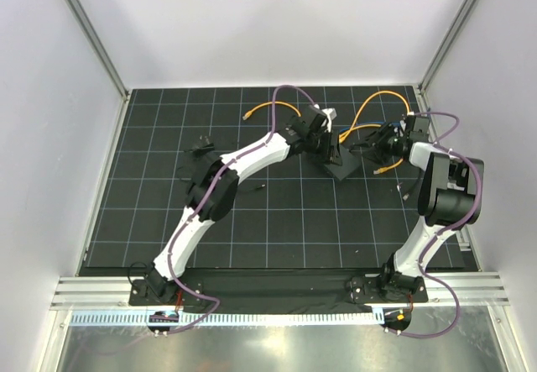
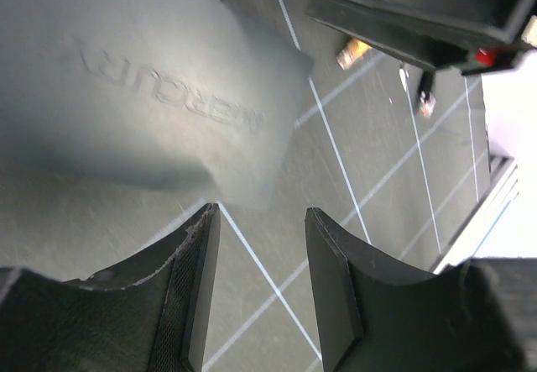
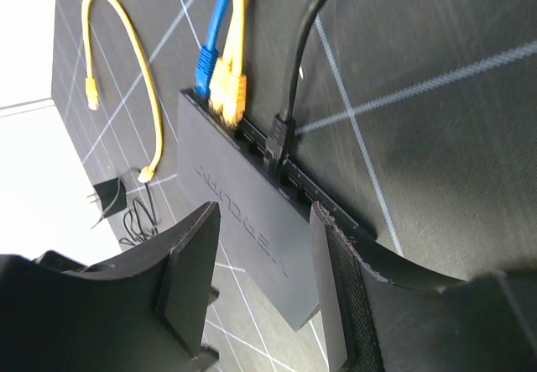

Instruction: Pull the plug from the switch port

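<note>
Closing in on the plugs, not yet gripping: that is the step in hand

- Switch box (image 3: 252,246): flat black, lying on the gridded mat (image 3: 436,44). From overhead it sits at about 2 to 3 o'clock from the mat's centre, between the two arms' tips
- Port edge, right wrist view: a row of sockets running from 10 to 4 o'clock. Blue plug (image 3: 204,65) and yellow plugs (image 3: 231,95) sit at the 10 o'clock end, with the black plug (image 3: 277,141) a little further along. All look fully seated, and their cables lead away toward 12
- Right pincer (image 3: 264,212): fingers apart, nothing between them, hovering over the box's top face. The black plug lies just beyond the fingertips, at their 12 o'clock
- Left pincer (image 2: 262,212): fingers apart and empty, the box's lettered lid close at its 10 o'clock. Contact cannot be confirmed
- Also present: a loose yellow cable (image 3: 126,36) and a small black adapter (image 3: 109,196), well apart from the box, off at 9 to 10 o'clock

Judgement: the black plug looks the likeliest target, though that is not certain. Next, the right pincer needs to advance toward 12, straddle the plug body rather than the cable, squeeze the latch and draw straight back along the socket's line. The box is light and likely to drag, so the left pincer should pin it first
</note>
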Available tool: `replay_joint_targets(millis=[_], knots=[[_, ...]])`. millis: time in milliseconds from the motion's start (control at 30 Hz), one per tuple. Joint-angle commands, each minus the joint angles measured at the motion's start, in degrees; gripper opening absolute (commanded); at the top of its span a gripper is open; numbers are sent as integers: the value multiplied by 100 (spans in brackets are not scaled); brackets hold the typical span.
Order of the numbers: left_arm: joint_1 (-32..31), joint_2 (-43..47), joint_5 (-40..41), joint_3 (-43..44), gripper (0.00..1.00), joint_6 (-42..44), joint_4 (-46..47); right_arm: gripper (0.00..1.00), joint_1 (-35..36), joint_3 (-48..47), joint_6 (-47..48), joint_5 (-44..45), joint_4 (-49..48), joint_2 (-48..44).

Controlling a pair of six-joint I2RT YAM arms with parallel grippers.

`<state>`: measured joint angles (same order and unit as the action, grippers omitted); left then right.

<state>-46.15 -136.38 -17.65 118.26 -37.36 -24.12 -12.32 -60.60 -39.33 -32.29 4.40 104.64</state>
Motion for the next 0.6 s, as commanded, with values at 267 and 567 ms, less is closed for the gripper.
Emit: replay_joint_targets(millis=[267,567], knots=[[62,-223,86,356,48,-131,531,51,-78,-136,-101,-374,-730,565],[106,-83,306,497,45,-236,197,48,-78,-268,-242,-313,-503,584]])
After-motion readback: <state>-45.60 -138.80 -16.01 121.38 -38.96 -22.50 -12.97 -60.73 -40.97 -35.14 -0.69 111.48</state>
